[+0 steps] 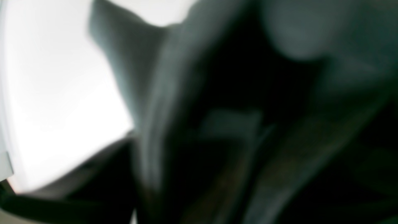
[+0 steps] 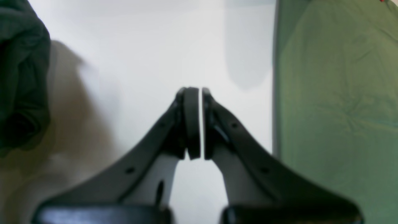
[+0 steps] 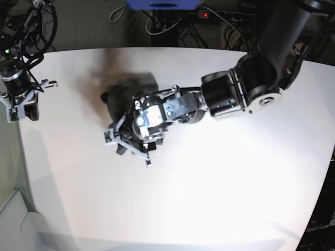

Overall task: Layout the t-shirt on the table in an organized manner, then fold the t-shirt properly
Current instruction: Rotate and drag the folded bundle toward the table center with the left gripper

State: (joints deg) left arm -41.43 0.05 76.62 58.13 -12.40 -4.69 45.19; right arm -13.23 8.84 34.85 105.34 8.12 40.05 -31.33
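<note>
The dark grey t-shirt (image 3: 128, 91) lies crumpled in a heap on the white table (image 3: 220, 183), left of the middle. My left gripper (image 3: 128, 149) reaches over the heap's near edge, its two fingers spread apart in the base view. In the left wrist view, blurred dark t-shirt (image 1: 217, 93) cloth fills most of the picture right against the camera, with bare table (image 1: 56, 93) to the left; the fingers are hidden there. My right gripper (image 2: 201, 93) is shut on nothing above the table (image 2: 140, 46), with the t-shirt (image 2: 21, 77) off to its right. It hangs near the table's left edge (image 3: 21, 112).
The table's edge runs close beside the right gripper, and a green surface (image 2: 335, 109) lies beyond it. Cables and a blue box (image 3: 165, 4) sit behind the far edge. The left arm's thick body (image 3: 246, 91) stretches across the right half of the table.
</note>
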